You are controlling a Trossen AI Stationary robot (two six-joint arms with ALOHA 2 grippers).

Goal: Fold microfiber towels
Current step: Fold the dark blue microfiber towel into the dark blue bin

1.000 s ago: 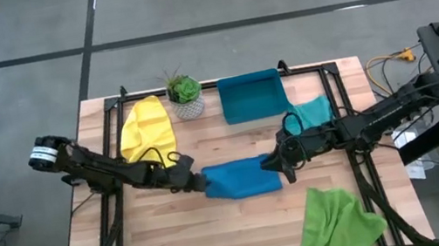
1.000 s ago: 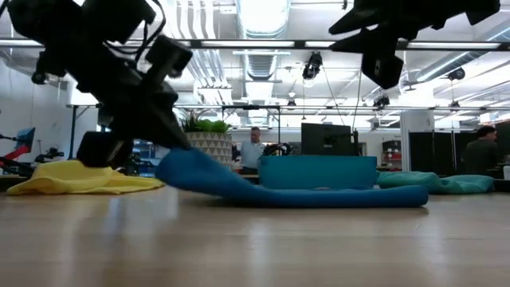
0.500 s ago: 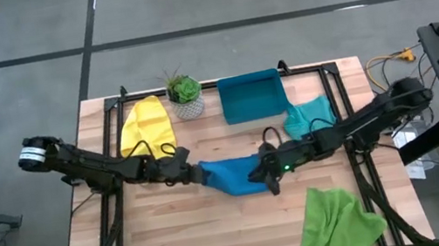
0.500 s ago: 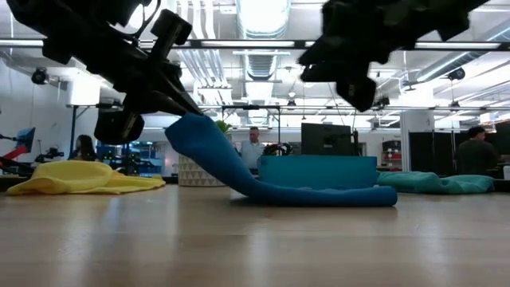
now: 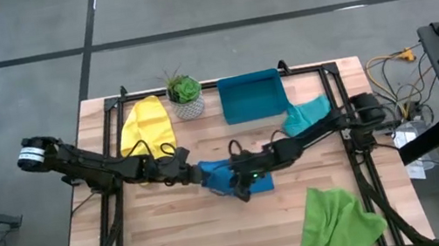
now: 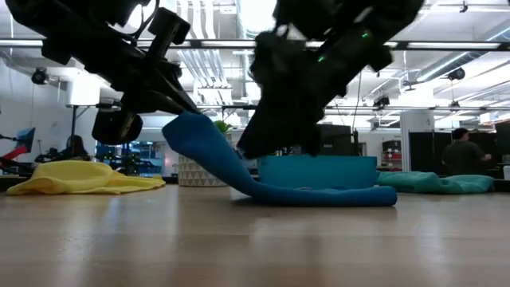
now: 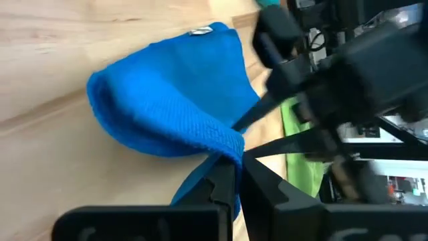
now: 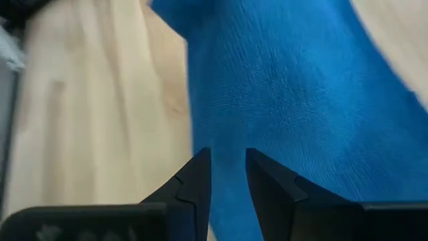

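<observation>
The left gripper (image 7: 231, 175) pinches the blue towel (image 5: 226, 177) by its raised left edge; the right gripper (image 8: 227, 175), jaws narrowly parted, hovers just right.

Four towels (image 5: 230, 177), one tray (image 5: 251, 96), one potted plant (image 5: 185, 92), two grippers (image 5: 195, 174).

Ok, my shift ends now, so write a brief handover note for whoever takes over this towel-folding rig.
Left gripper: shut on a raised corner of the blue towel, mid-table.
Right gripper: fingers slightly apart, over the blue towel's middle, holding nothing that shows.
Yellow towel: rumpled, far left, beside the potted plant.
Teal towel: bunched by the tray.
Green towel: spread at the near right edge.
Done: no towel lies neatly folded.
Left: finish the blue fold, then the other three.
</observation>
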